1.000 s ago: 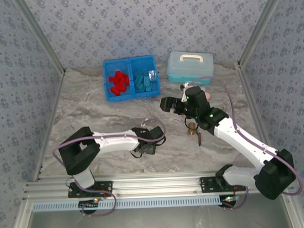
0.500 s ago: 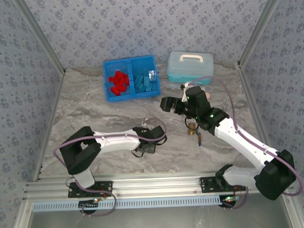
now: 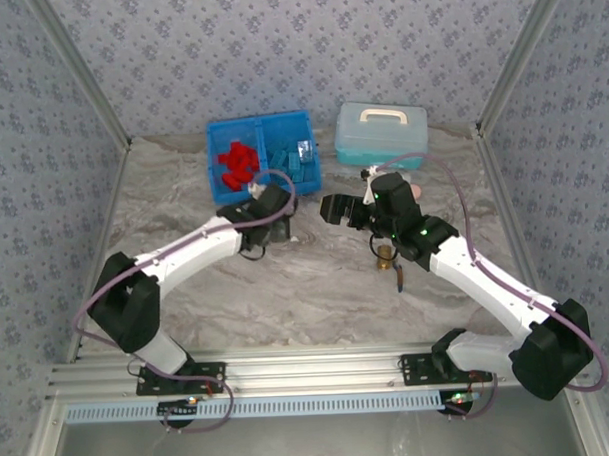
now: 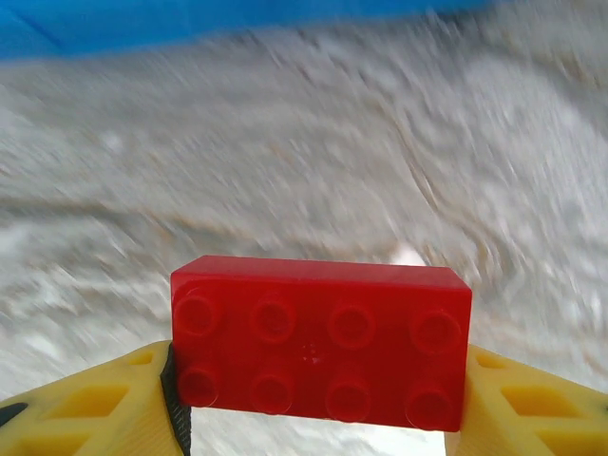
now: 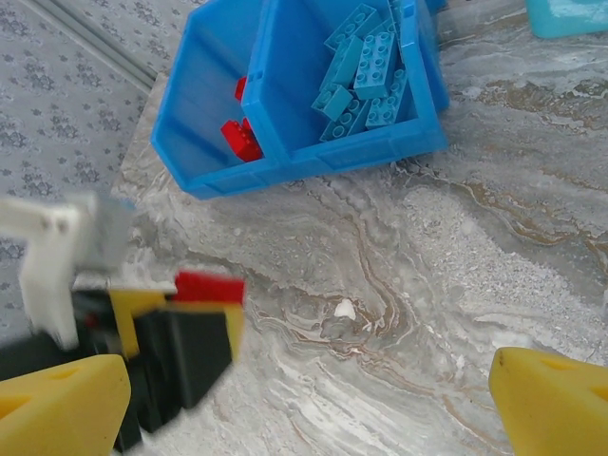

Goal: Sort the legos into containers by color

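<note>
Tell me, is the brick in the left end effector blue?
No, the brick clamped in the left end effector is bright red.

The blue tray point(image 5: 285, 166) stands on the marbled table point(image 5: 427, 285), with red bricks point(image 5: 242, 138) in one compartment and light blue bricks point(image 5: 366, 66) in the other. Nearer the camera, apart from the tray, the blurred left gripper point(image 5: 204, 313) pinches a single red brick point(image 5: 209, 286). The right gripper point(image 5: 304, 408) has its yellow fingers point(image 5: 551, 404) spread wide.
</note>
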Robot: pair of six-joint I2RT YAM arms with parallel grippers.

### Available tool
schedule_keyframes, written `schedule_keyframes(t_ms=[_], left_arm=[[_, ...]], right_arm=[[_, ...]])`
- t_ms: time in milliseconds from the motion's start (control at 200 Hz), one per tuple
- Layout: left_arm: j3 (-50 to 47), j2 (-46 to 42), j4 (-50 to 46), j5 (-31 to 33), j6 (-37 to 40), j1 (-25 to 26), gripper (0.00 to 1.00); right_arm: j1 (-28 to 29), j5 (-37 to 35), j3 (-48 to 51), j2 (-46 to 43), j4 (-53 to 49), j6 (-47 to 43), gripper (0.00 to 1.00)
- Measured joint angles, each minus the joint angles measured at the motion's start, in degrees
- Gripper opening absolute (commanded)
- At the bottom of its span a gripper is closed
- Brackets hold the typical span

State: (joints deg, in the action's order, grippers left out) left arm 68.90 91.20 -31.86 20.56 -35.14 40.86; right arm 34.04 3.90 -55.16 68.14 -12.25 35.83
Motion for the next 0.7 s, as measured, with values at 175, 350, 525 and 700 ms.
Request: schedule_keyframes(t_ms=[175,350,525,700], left_arm=[[9.51,3.85,2.03,-0.20,5.03,-9.33,0.52],[18.12,12.50,4.31,-0.42,8.87,-16.09,0.52],[28.04,23.08,3.45,-1.66,11.63,-20.33,0.52],[37.48,31.56,1.73,-4.92,12.26,-23.08,0.54]], right_arm=[[0.00,-0.02,0.00,-0.17,-0.20,0.00,1.00],[0.00,-0.07,0.00,-0.92,-0.48,0.00,1.00],[-0.07,-0.07,0.00,-0.98,-0.92,0.00,1.00],[-0.07,-0.07,0.00,-0.96,-0.92,0.00,1.00]])
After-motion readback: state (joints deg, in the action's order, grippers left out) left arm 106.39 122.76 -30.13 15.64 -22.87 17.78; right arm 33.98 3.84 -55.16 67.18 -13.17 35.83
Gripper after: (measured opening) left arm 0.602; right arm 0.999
